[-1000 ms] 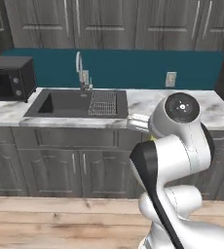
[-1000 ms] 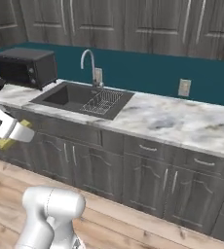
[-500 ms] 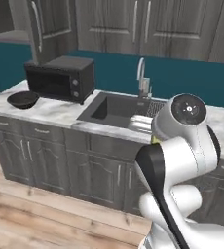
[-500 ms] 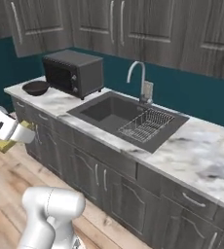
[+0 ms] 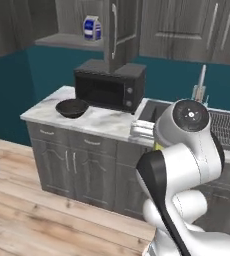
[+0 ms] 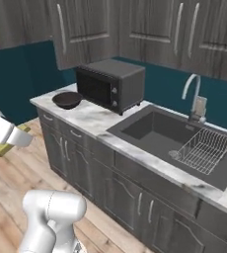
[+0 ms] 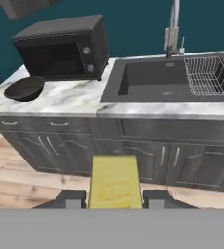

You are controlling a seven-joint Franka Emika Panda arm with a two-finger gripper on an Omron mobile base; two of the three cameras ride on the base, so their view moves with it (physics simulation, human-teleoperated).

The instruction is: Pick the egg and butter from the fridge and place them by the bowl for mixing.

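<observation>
My gripper (image 7: 114,198) is shut on the butter (image 7: 115,181), a yellow block that sticks up between the two dark fingertips. In the right base view the gripper (image 6: 12,139) hangs at the far left over the wooden floor, well short of the counter, with the butter (image 6: 5,147) showing yellow beside it. The bowl (image 7: 24,89), dark and shallow, sits on the marble counter left of the microwave; it also appears as the bowl (image 5: 72,107) and the bowl (image 6: 67,100). The egg and the fridge are out of view.
A black microwave (image 7: 60,48) stands on the counter (image 5: 104,122) right of the bowl. Further right lie the sink (image 7: 153,80), a wire dish rack (image 7: 209,75) and a faucet (image 6: 194,96). A blue-and-white carton (image 5: 91,28) sits on an upper shelf beside an open cupboard door (image 5: 119,35).
The whole picture has shifted as the base moved: microwave and bowl have come toward the middle, the sink has slid right. The gripper stays shut on the butter.
</observation>
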